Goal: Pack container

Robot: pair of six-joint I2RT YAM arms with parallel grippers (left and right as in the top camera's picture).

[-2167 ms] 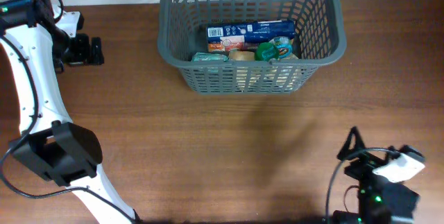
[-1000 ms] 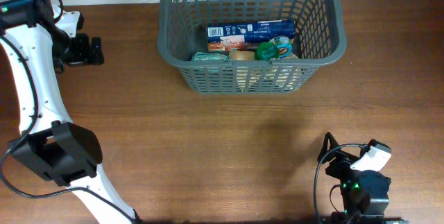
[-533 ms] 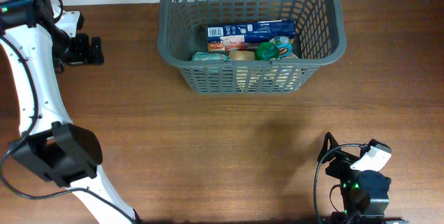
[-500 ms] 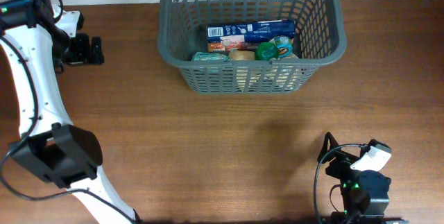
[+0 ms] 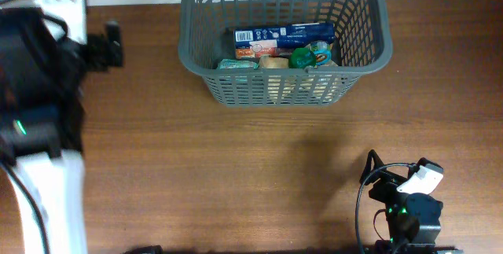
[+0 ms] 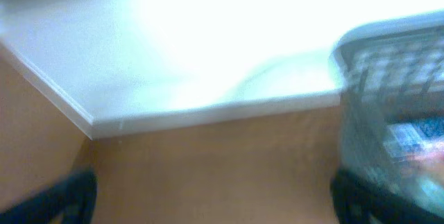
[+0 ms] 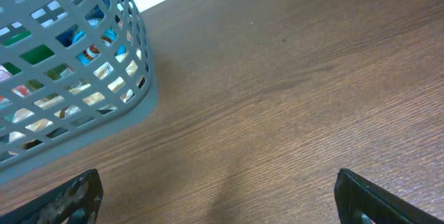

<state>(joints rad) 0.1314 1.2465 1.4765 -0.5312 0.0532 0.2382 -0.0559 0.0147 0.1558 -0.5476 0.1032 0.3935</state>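
The dark grey basket [image 5: 283, 89] stands at the back centre of the wooden table. It holds a blue box [image 5: 284, 32], an orange pack [image 5: 255, 50], a green-lidded item [image 5: 302, 57] and a teal pack [image 5: 236, 64]. My left gripper [image 5: 110, 46] is at the back left, apart from the basket, open and empty. In the blurred left wrist view its fingers [image 6: 215, 203] frame bare wood, with the basket [image 6: 395, 78] on the right. My right gripper [image 5: 369, 171] is near the front right, open and empty. In the right wrist view [image 7: 218, 196] the basket [image 7: 69, 92] is far ahead on the left.
A white wall or surface [image 6: 208, 50] borders the table's back edge behind the left gripper. Bare wood [image 5: 259, 175] lies between the basket and the right arm. The left arm's body [image 5: 35, 104] fills the left side of the overhead view.
The left arm has swung and now looms large and blurred at the left; its gripper has risen well up. The right arm drew back to the left earlier and has been still since.
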